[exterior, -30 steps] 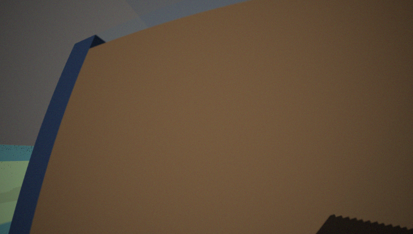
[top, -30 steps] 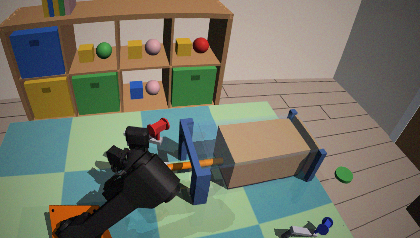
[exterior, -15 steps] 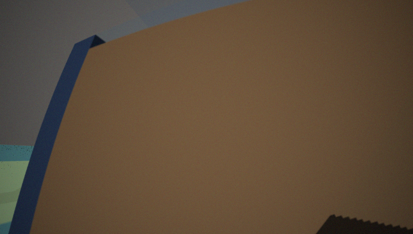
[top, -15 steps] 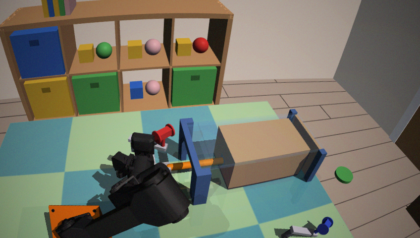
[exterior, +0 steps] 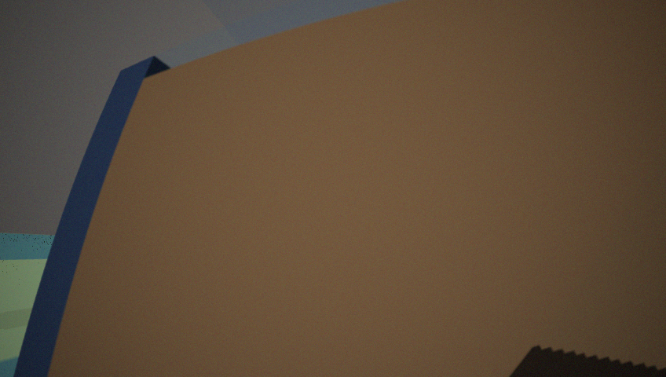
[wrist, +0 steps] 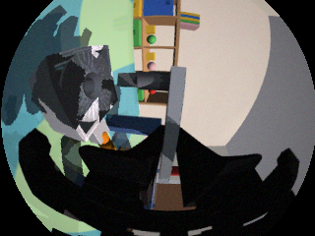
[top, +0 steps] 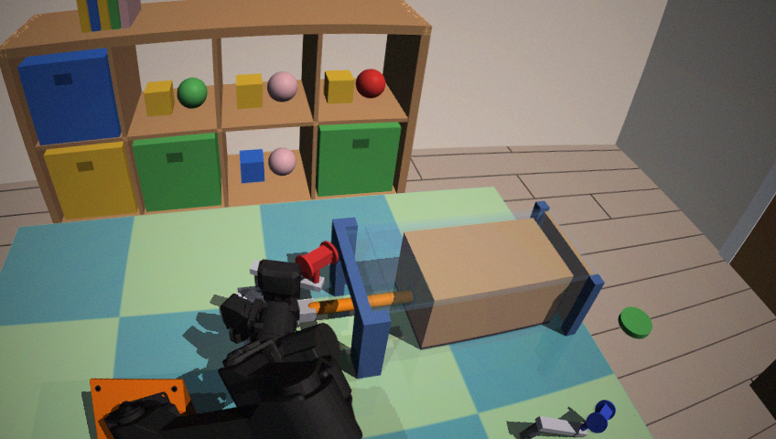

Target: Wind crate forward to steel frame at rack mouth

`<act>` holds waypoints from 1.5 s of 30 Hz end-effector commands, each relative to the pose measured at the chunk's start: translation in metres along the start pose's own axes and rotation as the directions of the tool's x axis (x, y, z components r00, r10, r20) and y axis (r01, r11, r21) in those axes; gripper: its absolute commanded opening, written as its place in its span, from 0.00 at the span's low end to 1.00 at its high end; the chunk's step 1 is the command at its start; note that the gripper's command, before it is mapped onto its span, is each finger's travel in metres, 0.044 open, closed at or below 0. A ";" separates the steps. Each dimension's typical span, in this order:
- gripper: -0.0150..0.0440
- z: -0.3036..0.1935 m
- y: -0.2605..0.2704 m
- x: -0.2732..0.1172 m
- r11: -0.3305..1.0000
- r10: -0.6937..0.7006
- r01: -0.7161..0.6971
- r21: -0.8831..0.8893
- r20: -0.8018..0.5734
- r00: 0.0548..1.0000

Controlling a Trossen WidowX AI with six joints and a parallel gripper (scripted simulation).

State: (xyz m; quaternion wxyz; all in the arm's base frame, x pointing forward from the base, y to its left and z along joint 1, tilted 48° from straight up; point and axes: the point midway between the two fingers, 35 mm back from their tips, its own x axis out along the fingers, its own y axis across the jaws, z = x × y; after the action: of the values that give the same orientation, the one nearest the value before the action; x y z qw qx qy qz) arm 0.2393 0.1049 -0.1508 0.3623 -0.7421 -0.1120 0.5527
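Note:
My gripper (wrist: 169, 129) is shut on the winch handle, a grey bar (wrist: 176, 105) with a dark key stub (wrist: 145, 80) and a red knob (top: 318, 261). In the wrist view the stub points toward the grey winch (wrist: 74, 115), whose round hole (wrist: 92, 85) shows uncovered beside it. The arm hides most of the winch in the top view. An orange strap (top: 375, 300) runs from the winch under the blue frame (top: 371, 326) to the crate (top: 490, 258). The crate sits flat inside the clear panels, with a gap between its front and the frame.
A blue-knobbed crank (top: 560, 425) lies at the bench's near right. The arm's orange base plate (top: 135, 387) is at the near left. Rear blue posts (top: 583, 307) stand behind the crate. A brown surface fills most of the exterior view, beside a blue post (exterior: 89, 195).

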 end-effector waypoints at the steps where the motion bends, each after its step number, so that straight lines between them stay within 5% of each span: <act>1: 0.25 -0.003 0.001 0.004 0.999 -0.022 0.022 -0.025 0.002 1.000; 45: 0.25 -0.001 0.030 -0.002 0.999 -0.023 0.023 -0.028 -0.002 1.000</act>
State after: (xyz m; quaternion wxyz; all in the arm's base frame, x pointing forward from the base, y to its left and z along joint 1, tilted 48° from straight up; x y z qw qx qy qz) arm 0.2334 0.0816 -0.1713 0.3578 -0.7466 -0.1208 0.5477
